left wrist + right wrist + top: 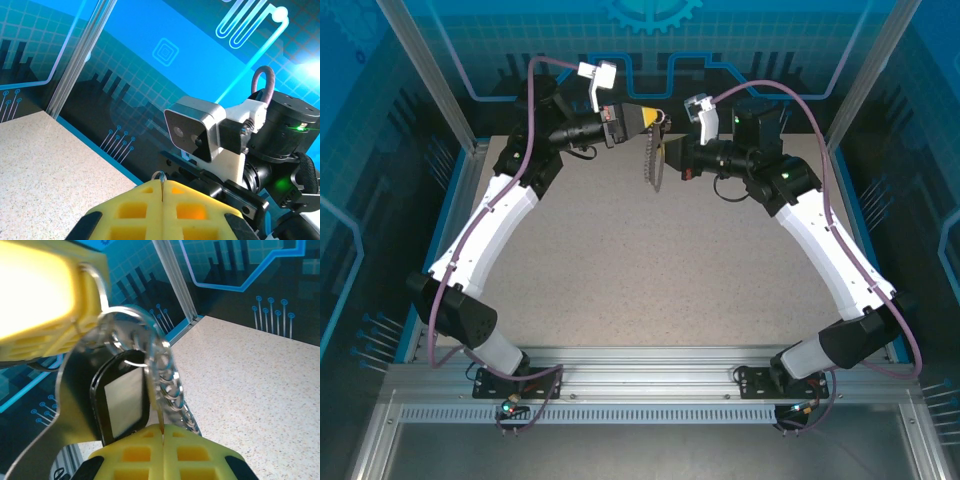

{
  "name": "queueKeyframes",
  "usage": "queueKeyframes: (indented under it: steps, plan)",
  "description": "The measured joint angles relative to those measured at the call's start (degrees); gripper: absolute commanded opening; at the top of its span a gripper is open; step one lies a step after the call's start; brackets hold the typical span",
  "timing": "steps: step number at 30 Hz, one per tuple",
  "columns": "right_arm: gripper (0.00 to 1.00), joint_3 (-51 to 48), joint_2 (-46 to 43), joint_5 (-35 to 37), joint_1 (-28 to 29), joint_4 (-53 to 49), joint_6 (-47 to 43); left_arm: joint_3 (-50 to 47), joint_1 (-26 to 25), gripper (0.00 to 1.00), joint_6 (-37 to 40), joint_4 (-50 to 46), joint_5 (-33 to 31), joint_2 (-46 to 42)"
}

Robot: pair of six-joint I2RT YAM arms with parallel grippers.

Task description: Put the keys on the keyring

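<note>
In the top view my left gripper [657, 118] and right gripper [666, 152] meet above the far middle of the table, and the keyring [651, 166] hangs between them with its chain. My left gripper [162, 188] is shut on the keyring's thin silvery ring wire [159, 175]. In the right wrist view the ring [134, 315] hangs from the left gripper's yellow fingers [45, 300], carrying a black tag with a grey face [122, 400], the chain [176, 392] and the dark strap [75, 390]. My right gripper [163, 434] is shut on a thin metal blade [159, 410], apparently a key seen edge-on.
The speckled table [650, 270] lies well below both grippers. Blue patterned walls and a metal post [175, 280] close the far side. The right arm's wrist camera [195, 131] sits close in front of the left gripper.
</note>
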Motion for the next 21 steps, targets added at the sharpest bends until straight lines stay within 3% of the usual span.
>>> queueKeyframes:
  steps: [16, 17, 19, 21]
  plan:
    - [0.00, -0.57, 0.04, -0.07, 3.74, -1.27, -2.10, -1.09, -0.09, 0.00, -0.02, 0.68, -1.25, -0.15]
    - [0.04, -0.66, 0.04, -0.22, 3.74, -1.27, -2.10, -1.18, -0.09, 0.00, -0.02, 0.68, -1.25, -0.15]
    - [0.33, -0.66, 0.04, -0.63, 3.72, -1.31, -2.16, -1.27, -0.09, 0.00, -0.02, 0.66, -1.27, -0.15]
    - [0.37, -0.72, 0.04, -1.68, 3.52, -1.64, -2.32, -1.27, -0.09, 0.00, -0.02, 1.01, -1.33, -0.15]
